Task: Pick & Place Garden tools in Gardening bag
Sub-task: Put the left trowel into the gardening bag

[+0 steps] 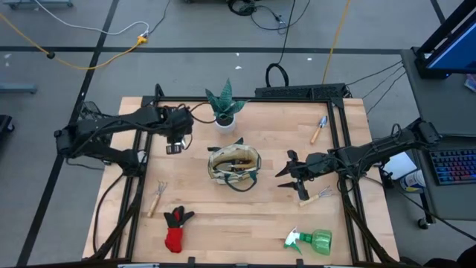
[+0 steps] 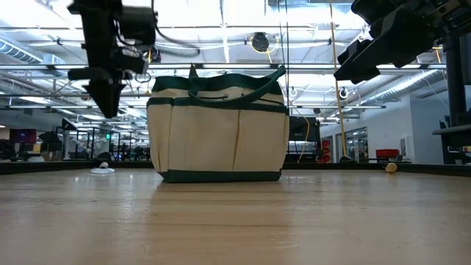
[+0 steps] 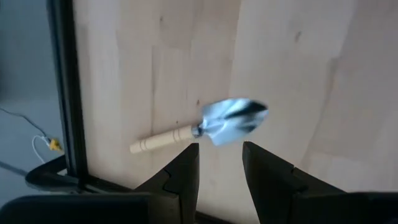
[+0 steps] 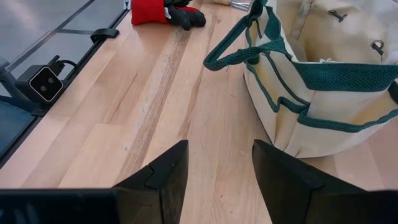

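Two empty claws, left (image 1: 172,147) and right (image 1: 286,172), gape above the wooden table (image 1: 245,223).

no legible text, labels, signs anywhere

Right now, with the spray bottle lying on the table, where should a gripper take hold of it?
Probably the neck, from above. The spray bottle lies on its side, white nozzle pointing left in the high view, green body right; the neck between looks narrowest, so fingers could straddle it. The open right gripper is nearer.
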`<control>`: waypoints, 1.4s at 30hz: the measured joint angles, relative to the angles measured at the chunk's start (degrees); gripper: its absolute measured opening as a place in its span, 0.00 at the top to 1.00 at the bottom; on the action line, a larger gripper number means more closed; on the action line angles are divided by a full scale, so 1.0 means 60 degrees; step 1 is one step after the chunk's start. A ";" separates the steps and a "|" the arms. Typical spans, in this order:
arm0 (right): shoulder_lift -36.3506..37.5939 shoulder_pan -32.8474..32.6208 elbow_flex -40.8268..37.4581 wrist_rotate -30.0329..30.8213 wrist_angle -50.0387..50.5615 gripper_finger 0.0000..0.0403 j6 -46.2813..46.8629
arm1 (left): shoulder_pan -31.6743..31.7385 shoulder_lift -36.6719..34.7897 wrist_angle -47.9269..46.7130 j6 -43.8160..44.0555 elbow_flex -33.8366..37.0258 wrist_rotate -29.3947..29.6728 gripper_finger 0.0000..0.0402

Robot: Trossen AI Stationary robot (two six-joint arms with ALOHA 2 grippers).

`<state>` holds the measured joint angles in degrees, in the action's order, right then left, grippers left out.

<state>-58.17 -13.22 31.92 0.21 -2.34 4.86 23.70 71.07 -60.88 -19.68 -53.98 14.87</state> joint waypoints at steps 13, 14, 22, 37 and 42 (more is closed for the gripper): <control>0.0000 0.0000 0.0000 0.0000 0.0002 0.58 0.0000 | 0.1308 0.1749 -0.0038 -0.2774 0.0000 0.0214 0.68; 0.0000 -0.0001 0.0000 0.0000 0.0001 0.58 0.0000 | 0.1383 0.1845 -0.0038 -0.2983 0.0001 0.0265 0.68; 0.0000 0.0000 0.0000 0.0000 0.0000 0.58 0.0000 | 0.1941 0.2475 -0.0062 -0.4088 -0.0004 0.0823 0.68; 0.0000 0.0001 0.0000 0.0000 0.0004 0.58 0.0000 | 0.1826 0.2445 0.0193 -0.3549 0.0004 0.1264 0.68; 0.0000 -0.0002 0.0000 0.0000 0.0006 0.58 0.0000 | 0.1416 0.1836 0.0194 -0.3439 0.0004 0.1363 0.68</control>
<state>-58.17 -13.23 31.92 0.21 -2.31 4.86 32.20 82.09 -59.72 -40.32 -53.95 23.05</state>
